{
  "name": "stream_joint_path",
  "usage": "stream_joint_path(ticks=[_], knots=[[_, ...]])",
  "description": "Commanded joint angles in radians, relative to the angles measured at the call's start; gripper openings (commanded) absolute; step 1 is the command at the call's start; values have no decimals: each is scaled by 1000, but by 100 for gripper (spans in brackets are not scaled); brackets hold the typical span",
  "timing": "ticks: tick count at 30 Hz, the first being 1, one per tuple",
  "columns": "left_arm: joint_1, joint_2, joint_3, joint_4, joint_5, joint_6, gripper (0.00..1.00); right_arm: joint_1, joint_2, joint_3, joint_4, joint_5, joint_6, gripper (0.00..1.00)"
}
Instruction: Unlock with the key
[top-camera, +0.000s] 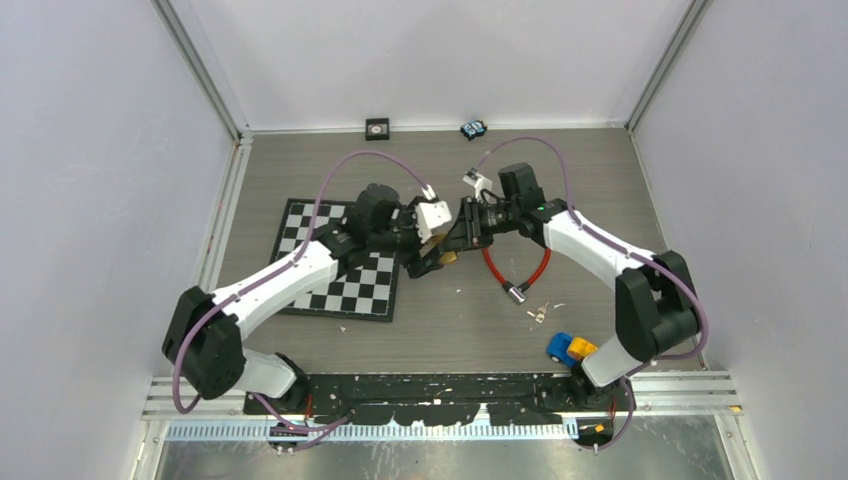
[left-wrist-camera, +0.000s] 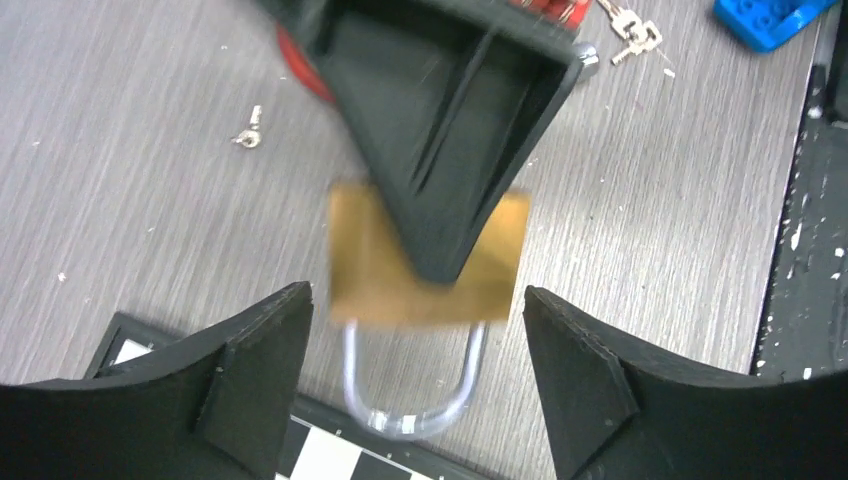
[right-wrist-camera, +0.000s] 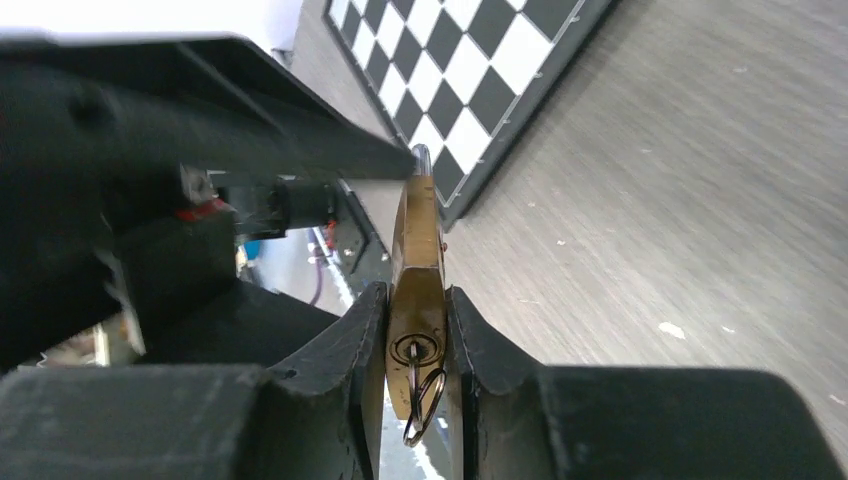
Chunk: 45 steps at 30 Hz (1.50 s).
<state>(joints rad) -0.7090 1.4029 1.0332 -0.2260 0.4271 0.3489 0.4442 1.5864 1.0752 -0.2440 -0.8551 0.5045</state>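
Padlock (right-wrist-camera: 418, 250) pinched by right gripper (right-wrist-camera: 415, 295); left gripper (left-wrist-camera: 415, 295) spread wide

Mid-table (top-camera: 600, 180), the padlock (left-wrist-camera: 372, 270) sits just right of the chessboard (top-camera: 300, 225). It's pinched between the fingers of the right gripper (right-wrist-camera: 417, 310), with the key (right-wrist-camera: 417, 352) stuck in the end facing that gripper and the shackle pointing at the left gripper (left-wrist-camera: 418, 300), whose fingers stand apart on either side without touching. Right of the padlock lies a cable loop (top-camera: 543, 265), nearer still a bunch of keys (top-camera: 540, 314), then a toy car (top-camera: 570, 348) by the right arm's base. Back at the rear wall, a small box (top-camera: 377, 127) sits left of a small toy (top-camera: 473, 129).
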Motion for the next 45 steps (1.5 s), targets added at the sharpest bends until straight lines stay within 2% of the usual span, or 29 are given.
stream_joint_path(ticks=[1,4,11,17,20,24,25,27,30,34,40,45], knots=[[93,-127,-15,93,151,-71,87,-78,-139,-38,51,-32,-135,1],[119,-134,-14,85,226,-65,94,-83,-201,-73,37,-64,-206,1],[144,-73,-4,65,377,-45,95,-116,-287,-112,68,-154,-209,1],[150,50,54,41,514,-69,86,-121,-304,-128,112,-187,-179,1],[152,96,80,50,574,-110,74,-124,-307,-132,118,-182,-175,1],[152,109,88,65,647,-136,41,-136,-299,-132,115,-119,-169,1],[152,102,82,74,652,-139,35,-138,-294,-131,113,-97,-164,1],[151,85,67,89,665,-138,27,-145,-276,-122,105,-53,-149,1],[142,47,46,89,661,-104,23,-159,-239,-104,100,-6,-106,1],[100,7,31,18,638,10,23,-170,-180,-84,149,8,-7,1],[-1,44,70,-181,541,235,29,-171,-95,-28,213,22,139,1],[-4,27,74,-233,452,295,35,-174,-46,-21,286,14,199,1]])
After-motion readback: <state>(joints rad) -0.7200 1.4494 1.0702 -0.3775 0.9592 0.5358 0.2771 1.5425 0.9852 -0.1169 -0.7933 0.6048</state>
